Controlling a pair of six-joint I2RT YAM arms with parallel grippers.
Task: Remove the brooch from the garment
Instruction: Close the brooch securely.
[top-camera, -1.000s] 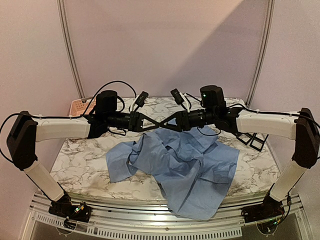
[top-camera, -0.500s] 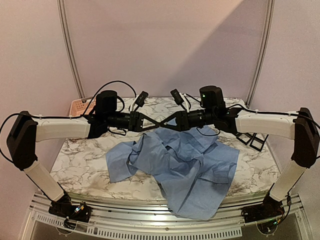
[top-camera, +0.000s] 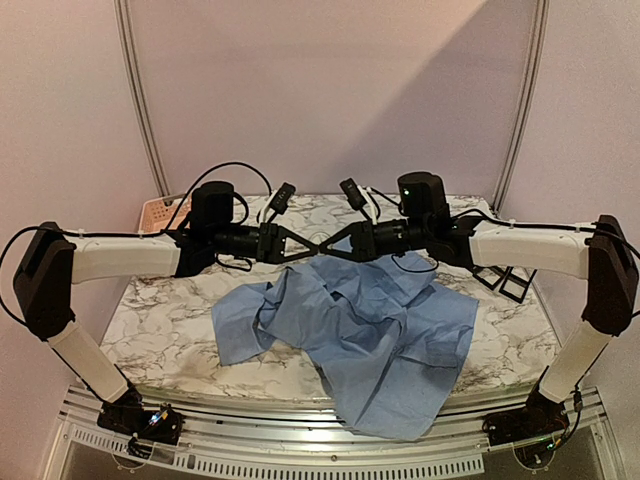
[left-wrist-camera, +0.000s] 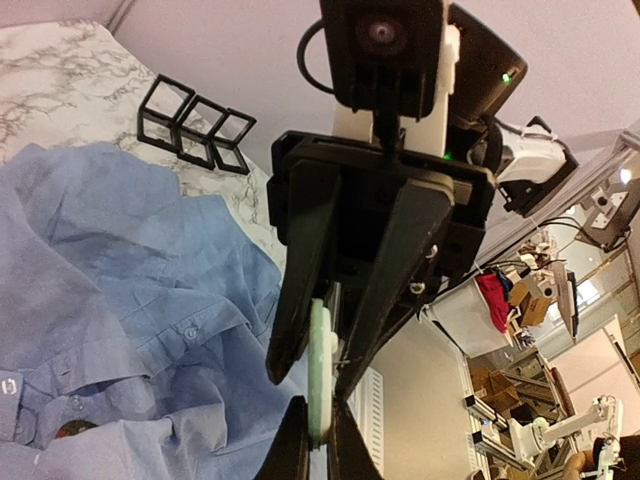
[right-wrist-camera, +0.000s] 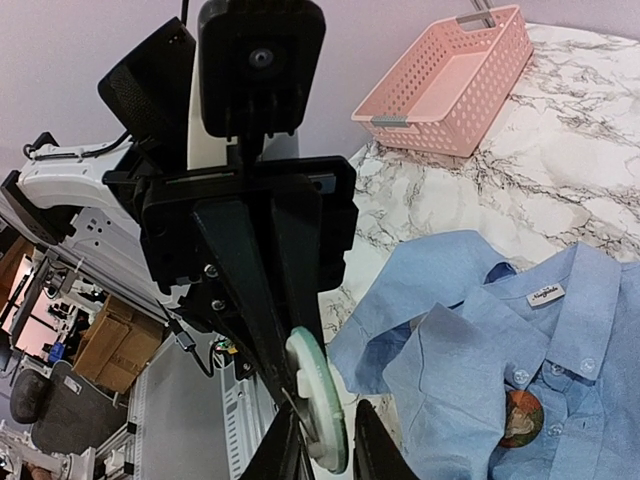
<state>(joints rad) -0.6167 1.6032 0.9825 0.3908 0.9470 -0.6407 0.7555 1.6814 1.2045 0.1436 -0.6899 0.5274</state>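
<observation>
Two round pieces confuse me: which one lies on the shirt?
The brown-orange round piece, resting on the blue shirt. The pale green disc is off the cloth, held in the air by the left pincer.

Our left jaws rise from the bottom edge, pinched on a pale green disc (left-wrist-camera: 318, 365) that we see edge-on. The right jaws reach down from above, one on each side of the disc; we cannot tell whether they press it. To the left, the blue shirt (left-wrist-camera: 120, 270) lies rumpled on the marble counter (left-wrist-camera: 60, 60), with a small reddish brooch (left-wrist-camera: 75, 430) on it. Black wire frames (left-wrist-camera: 195, 125) stand beyond the shirt.
</observation>
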